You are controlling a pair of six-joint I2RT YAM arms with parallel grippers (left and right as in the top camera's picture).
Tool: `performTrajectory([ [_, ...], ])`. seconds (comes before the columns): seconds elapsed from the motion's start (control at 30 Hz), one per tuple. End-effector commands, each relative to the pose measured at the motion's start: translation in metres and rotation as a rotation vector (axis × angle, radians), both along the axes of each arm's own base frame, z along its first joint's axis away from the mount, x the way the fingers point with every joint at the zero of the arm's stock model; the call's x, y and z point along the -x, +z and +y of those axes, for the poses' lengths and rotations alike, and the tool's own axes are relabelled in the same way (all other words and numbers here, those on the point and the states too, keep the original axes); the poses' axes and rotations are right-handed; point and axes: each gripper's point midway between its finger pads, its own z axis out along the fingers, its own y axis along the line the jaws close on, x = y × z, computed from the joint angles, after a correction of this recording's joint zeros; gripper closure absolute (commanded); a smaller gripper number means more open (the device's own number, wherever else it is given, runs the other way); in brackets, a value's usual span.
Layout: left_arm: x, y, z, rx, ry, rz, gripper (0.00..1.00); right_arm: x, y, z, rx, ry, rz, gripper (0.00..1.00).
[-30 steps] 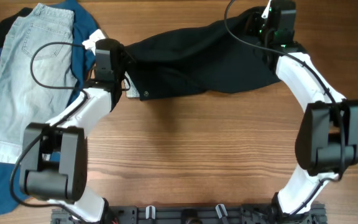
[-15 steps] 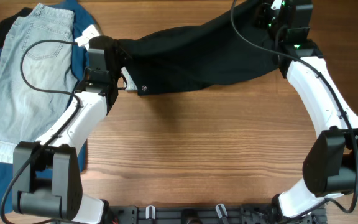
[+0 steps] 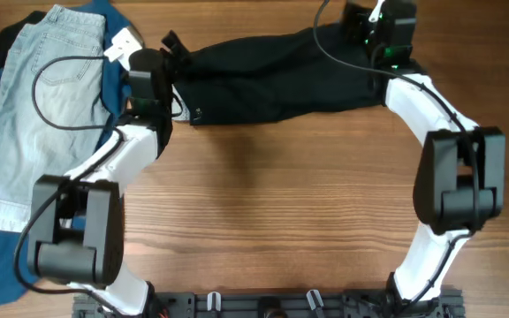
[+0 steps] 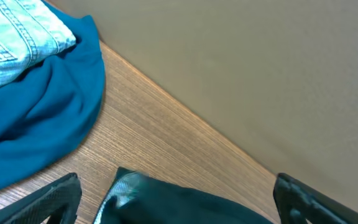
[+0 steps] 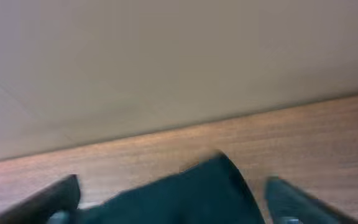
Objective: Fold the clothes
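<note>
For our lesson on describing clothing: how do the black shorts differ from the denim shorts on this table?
The black shorts are plain and dark; the denim shorts are pale blue with visible seams. The black shorts stretch sideways along the far side; the denim shorts lie lengthwise at the left. The black shorts rest on the bare table; the denim shorts rest on a blue garment. Both are soft shorts lying spread out.

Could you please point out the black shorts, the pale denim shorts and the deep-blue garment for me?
black shorts (image 3: 281,75), overhead view, middle of the spread fabric.
pale denim shorts (image 3: 16,132), overhead view, on a leg.
deep-blue garment (image 4: 36,124), left wrist view, on its bulging fold.
</note>
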Motion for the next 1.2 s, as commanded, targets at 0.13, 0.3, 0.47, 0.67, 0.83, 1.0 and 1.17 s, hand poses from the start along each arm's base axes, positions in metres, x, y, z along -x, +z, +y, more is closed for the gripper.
performTrajectory([
  [0.13,0.004,-0.005,-0.028,-0.098,-0.223,0.058,0.00,0.012,0.021,0.003,-0.006,0.024,0.032,0.00],
  [0.3,0.035,-0.049,-0.044,-0.069,-0.349,0.275,0.00,0.044,0.021,0.026,-0.064,0.156,0.166,0.01],
  [0.47,0.066,-0.085,-0.050,-0.118,-0.450,0.458,0.00,0.070,-0.028,0.046,-0.054,0.236,0.357,0.04],
  [0.67,0.059,-0.104,-0.052,-0.263,-0.548,0.451,0.00,0.080,-0.079,0.058,-0.001,0.297,0.475,0.17],
  [0.83,0.049,-0.145,-0.065,-0.340,-0.619,0.451,0.06,0.080,-0.098,0.054,0.072,0.318,0.497,0.20],
  [1.0,0.070,-0.167,-0.071,-0.341,-0.649,0.556,0.11,0.100,-0.129,0.052,0.053,0.307,0.625,0.23],
  [1.17,0.113,-0.194,-0.060,-0.306,-0.652,0.774,0.00,0.135,-0.162,0.047,-0.017,0.239,0.816,0.13],
])
